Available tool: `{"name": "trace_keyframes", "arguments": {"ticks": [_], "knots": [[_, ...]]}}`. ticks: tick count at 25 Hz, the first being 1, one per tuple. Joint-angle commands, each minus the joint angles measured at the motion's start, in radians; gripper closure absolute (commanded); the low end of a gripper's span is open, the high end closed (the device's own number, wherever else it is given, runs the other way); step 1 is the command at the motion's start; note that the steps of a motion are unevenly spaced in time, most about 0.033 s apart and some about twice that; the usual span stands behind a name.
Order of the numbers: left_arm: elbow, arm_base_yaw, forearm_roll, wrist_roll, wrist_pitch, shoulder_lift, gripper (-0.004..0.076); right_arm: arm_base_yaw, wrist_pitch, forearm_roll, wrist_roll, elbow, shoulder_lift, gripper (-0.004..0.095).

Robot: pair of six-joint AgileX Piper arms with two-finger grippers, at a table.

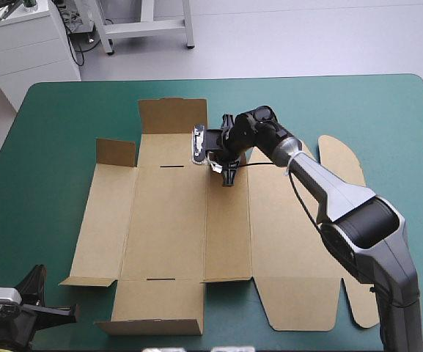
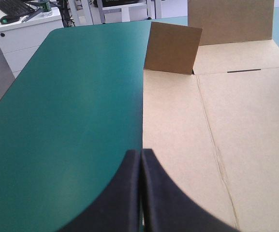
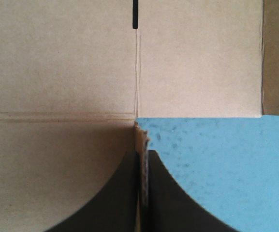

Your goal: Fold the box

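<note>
- Early step: pinching box (image 1: 167,220) edge at 12 o'clock with right tool (image 3: 141,145).
- Holding left tool (image 2: 140,153) closed, empty, at 7 o'clock.
- Next, probably: letting go of box edge.

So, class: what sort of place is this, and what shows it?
Probably a robotics lab bench: a table with a teal-green cover, a mostly flat cut sheet of brown board, the box, spread on it, and the black fin-fingered right gripper shut on the box's edge.

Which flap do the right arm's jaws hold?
The small flap at the far end of the narrow middle panel, beside the tall upright flap; nothing else is gripped.
</note>
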Motion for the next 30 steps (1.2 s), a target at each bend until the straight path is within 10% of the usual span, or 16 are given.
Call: {"name": "trace_keyframes", "arguments": {"ticks": [1,6,15,20,25,30], "knots": [[-0.021,-0.005,-0.005,-0.008,-0.075,-0.016,0.0756,-0.001,-0.059,0.028,-0.002,-0.036,-0.059,0.0794],[-0.021,-0.005,-0.005,-0.008,-0.075,-0.016,0.0756,-0.001,-0.054,0.024,0.068,-0.073,-0.061,0.0306],[-0.021,-0.005,-0.005,-0.008,-0.075,-0.016,0.0756,-0.003,0.231,-0.072,0.476,-0.281,-0.108,0.0251],[-0.021,-0.005,-0.005,-0.008,-0.075,-0.016,0.0756,-0.005,0.323,-0.183,0.651,-0.292,-0.139,0.0400],[-0.021,-0.005,-0.005,-0.008,-0.075,-0.016,0.0756,-0.009,0.372,-0.317,0.871,-0.292,-0.160,0.0926],[-0.021,-0.005,-0.005,-0.008,-0.075,-0.016,0.0756,-0.040,0.372,-0.383,1.068,-0.286,-0.212,0.0931]]}}
